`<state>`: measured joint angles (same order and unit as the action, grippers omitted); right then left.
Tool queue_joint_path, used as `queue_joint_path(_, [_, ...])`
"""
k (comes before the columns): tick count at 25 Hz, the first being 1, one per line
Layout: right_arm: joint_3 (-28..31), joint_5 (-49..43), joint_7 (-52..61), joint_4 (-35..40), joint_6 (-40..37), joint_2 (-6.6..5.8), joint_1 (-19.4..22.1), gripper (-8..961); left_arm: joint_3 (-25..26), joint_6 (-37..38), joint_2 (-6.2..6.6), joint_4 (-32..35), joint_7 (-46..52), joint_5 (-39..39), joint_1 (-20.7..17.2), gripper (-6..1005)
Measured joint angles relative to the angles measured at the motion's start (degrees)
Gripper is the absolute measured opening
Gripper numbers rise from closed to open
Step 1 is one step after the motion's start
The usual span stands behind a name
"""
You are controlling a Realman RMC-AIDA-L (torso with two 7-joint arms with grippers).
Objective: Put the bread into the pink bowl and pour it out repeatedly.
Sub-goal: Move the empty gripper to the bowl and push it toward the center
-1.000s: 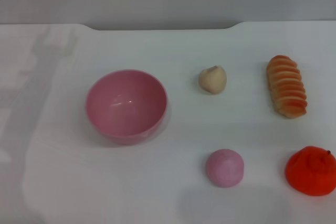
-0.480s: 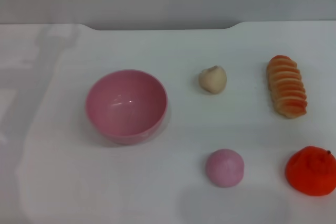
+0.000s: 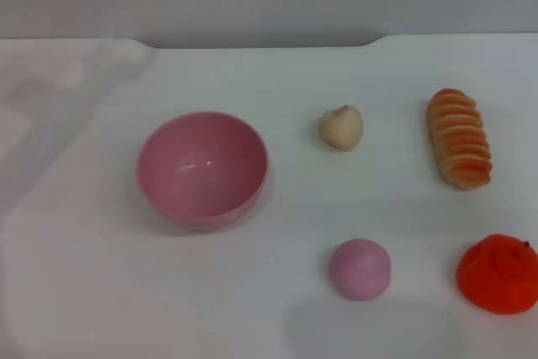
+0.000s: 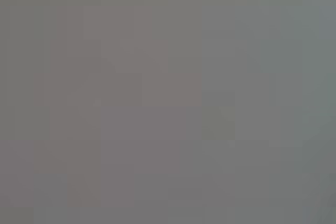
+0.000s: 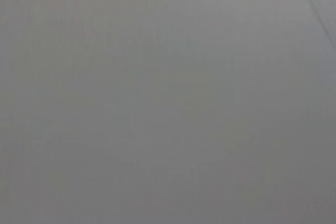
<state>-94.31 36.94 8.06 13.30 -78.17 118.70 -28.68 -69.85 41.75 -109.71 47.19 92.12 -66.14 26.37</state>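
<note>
Still nothing in the bowl

So far, as far as could be judged, no part of the task had been done. The bread [image 3: 459, 138] lay on the white tabletop [image 3: 277, 73] at the far right, well apart from the pink bowl [image 3: 203, 170], which stood upright and empty at the left of centre. Picking up the loaf, dropping it in the bowl and tipping it out all remained to be done.

Neither end effector showed in the head view; only a dark scrap sat in the far left corner, too little to name. Both wrist views showed plain grey and nothing more, so whether either end effector was released or clenched could not be told.

The loaf was long and narrow, its top ridged crosswise in orange and tan bands, lying lengthwise away from the robot. The bowl was round, deep and glossy, with highlights on its inner wall, most likely smooth plastic. Between the two sat a small cream bun [image 3: 340, 128], rounded with a pinched top. Nearer the robot lay a matte pink ball [image 3: 360, 268], and beside it to the right a bright orange lumpy toy [image 3: 498, 274], partly cut off by the picture's edge. The ridges would probably give fingers some purchase on the loaf.
</note>
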Motion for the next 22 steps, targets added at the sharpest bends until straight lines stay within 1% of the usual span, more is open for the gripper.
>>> queue_joint_path(1, [0.36,0.01,0.01,0.06,0.17,-0.03,-0.01,597,0.00,0.00,0.00,0.00,0.00,0.00,0.00,676])
queue_joint_path(2, [0.57,0.01,0.01,0.14,0.42,-0.06,-0.02,596,0.24,2.19,0.90,1.85,5.84,-6.54,-0.02,676])
queue_joint_path(3, [0.74,0.02,0.01,0.22,0.66,-0.08,-0.03,596,0.59,5.11,1.53,3.88,11.87,-13.80,0.07,676])
queue_joint_path(6, [1.13,0.04,0.02,0.22,1.17,-0.18,-0.33,594,0.59,5.11,1.53,3.88,11.87,-13.80,0.07,676])
queue_joint_path(7, [1.22,0.04,0.02,0.11,1.24,-0.24,-0.47,593,1.28,8.66,1.89,6.48,17.76,-21.90,0.35,676])
queue_joint_path(8, [1.25,0.05,0.02,0.05,1.27,-0.26,-0.58,593,4.02,18.11,1.49,12.28,26.06,-35.01,1.14,676])
queue_joint_path(9, [1.26,0.06,0.02,0.01,1.28,-0.28,-0.64,592,4.02,18.11,1.49,12.28,26.06,-35.01,1.14,676])
queue_joint_path(10, [1.26,0.06,0.02,0.02,1.27,-0.28,-0.67,592,4.88,21.17,1.16,13.80,27.69,-37.61,1.37,676])
queue_joint_path(11, [1.27,0.07,0.02,0.02,1.27,-0.29,-0.67,591,4.88,21.17,1.16,13.80,27.69,-37.61,1.37,676])
queue_joint_path(12, [1.26,0.06,0.02,0.04,1.28,-0.31,-0.68,590,5.65,23.82,0.74,15.44,29.27,-39.96,1.43,676])
queue_joint_path(13, [1.26,0.07,0.02,0.04,1.28,-0.33,-0.68,590,5.65,23.82,0.74,15.44,29.27,-39.96,1.43,675])
queue_joint_path(14, [1.27,0.03,0.02,0.04,1.28,-0.36,-0.68,589,6.00,27.95,-0.26,18.39,32.62,-44.39,1.46,675])
queue_joint_path(15, [1.26,-0.04,0.02,0.05,1.27,-0.38,-0.68,589,5.79,30.02,-1.14,19.90,35.20,-47.67,1.56,675])
queue_joint_path(17, [1.26,-0.23,0.02,0.06,1.27,-0.39,-0.68,587,5.79,30.02,-1.14,19.90,35.20,-47.67,1.56,678])
queue_joint_path(18, [1.26,-0.27,0.02,0.06,1.22,-0.40,-0.68,587,5.66,31.47,-2.50,20.90,36.56,-50.85,1.76,679])
queue_joint_path(20, [1.26,-0.34,0.02,0.07,1.06,-0.41,-0.67,586,5.94,31.83,-4.84,21.35,37.11,-55.16,2.11,682])
queue_joint_path(21, [1.24,-0.39,0.02,0.09,0.98,-0.41,-0.62,585,5.94,31.83,-4.84,21.35,37.11,-55.16,2.11,683])
queue_joint_path(22, [1.22,-0.42,0.02,0.11,0.95,-0.41,-0.58,584,6.07,31.27,-6.21,21.21,37.14,-57.51,2.33,685])
